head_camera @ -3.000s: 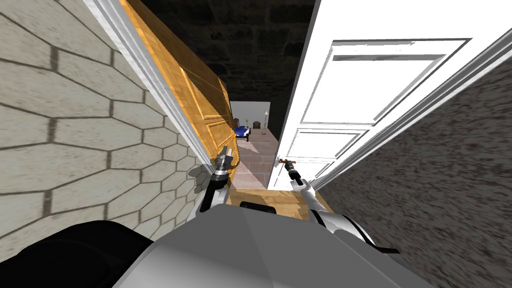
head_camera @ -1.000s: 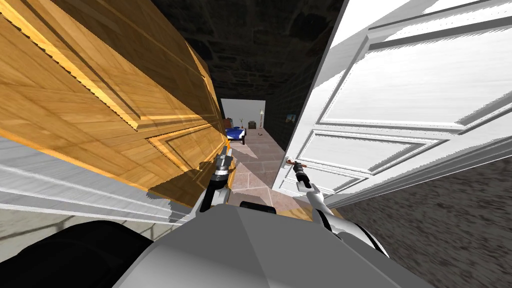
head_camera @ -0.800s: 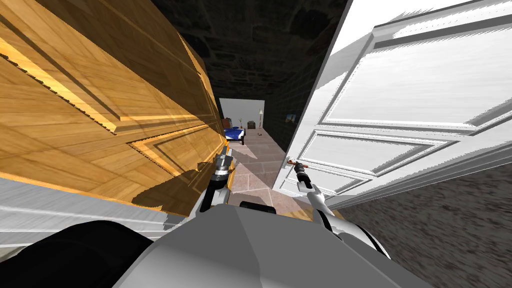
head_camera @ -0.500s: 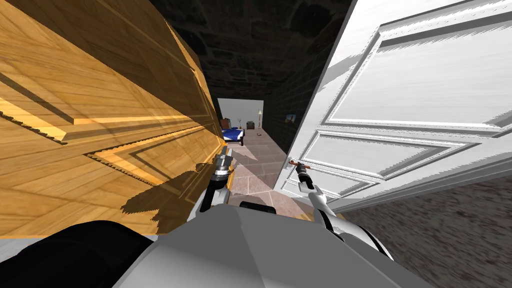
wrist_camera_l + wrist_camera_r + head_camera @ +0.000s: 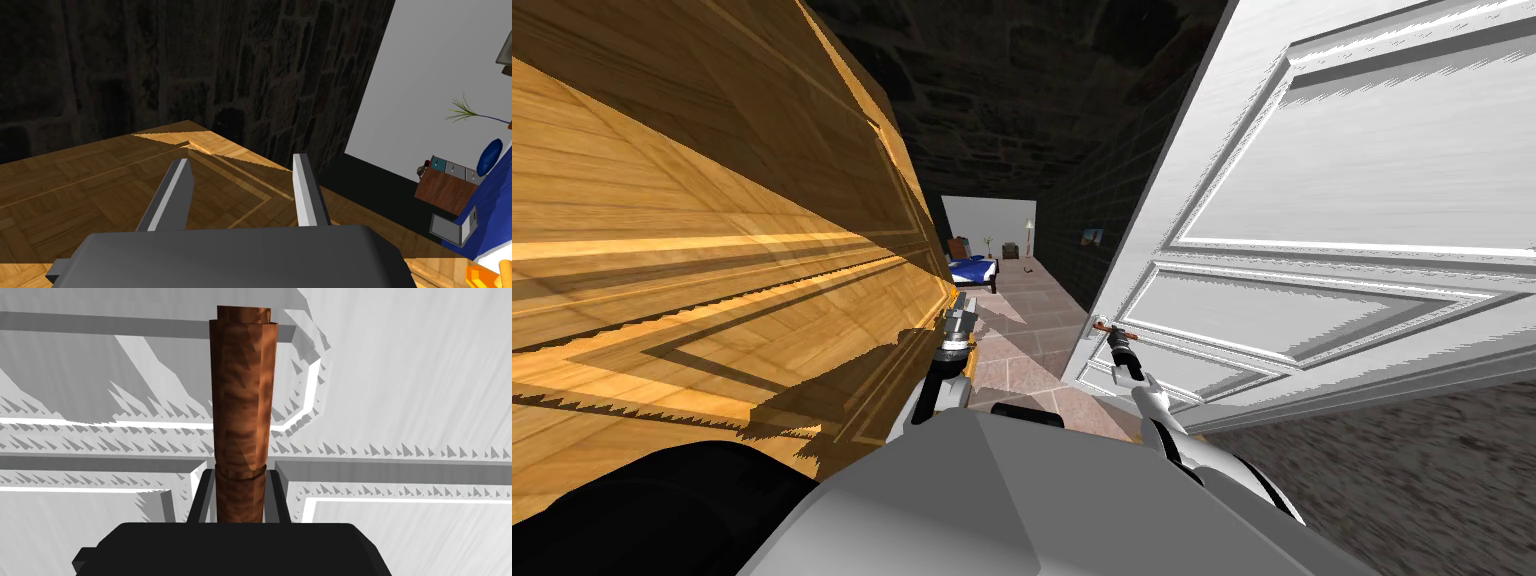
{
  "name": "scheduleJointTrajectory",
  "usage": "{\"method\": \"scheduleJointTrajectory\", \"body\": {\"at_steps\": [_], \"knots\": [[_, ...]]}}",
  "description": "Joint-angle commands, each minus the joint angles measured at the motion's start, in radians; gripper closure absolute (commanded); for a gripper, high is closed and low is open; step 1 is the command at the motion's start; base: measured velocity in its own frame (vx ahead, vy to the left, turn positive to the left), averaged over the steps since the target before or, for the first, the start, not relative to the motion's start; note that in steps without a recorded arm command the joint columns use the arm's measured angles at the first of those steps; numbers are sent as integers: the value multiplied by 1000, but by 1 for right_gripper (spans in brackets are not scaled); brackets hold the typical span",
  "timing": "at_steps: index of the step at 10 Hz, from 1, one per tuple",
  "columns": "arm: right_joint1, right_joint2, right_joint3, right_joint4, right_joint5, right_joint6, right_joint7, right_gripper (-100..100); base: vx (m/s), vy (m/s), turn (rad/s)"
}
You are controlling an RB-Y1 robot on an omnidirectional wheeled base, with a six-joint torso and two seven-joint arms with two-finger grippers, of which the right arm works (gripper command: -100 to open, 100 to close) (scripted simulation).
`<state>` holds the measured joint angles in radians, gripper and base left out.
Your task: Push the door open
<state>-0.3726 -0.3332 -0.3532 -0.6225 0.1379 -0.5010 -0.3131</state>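
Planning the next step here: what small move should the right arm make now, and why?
Probably push the handle forward a little. The right gripper is shut on it, the white door is only partly open, and the gap to the wooden door looks narrow. The left gripper is open beside that door.

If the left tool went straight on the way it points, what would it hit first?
Probably the wooden door: the open left tool points low along its face. If it skims past, the dark stone wall comes next; depth is hard to judge.
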Motion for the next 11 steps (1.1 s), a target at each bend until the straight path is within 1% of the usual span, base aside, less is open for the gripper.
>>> {"method": "scheduleJointTrajectory", "body": {"at_steps": [1,5,6,11], "knots": [[0,-5,-11,1,-4,0,5,100,177,16,-44],[7,-13,-39,5,-13,0,16,100,168,14,-39],[7,-13,-39,5,-13,0,16,100,125,12,-13],[20,-29,-91,12,-31,0,38,100,199,39,-64]]}}
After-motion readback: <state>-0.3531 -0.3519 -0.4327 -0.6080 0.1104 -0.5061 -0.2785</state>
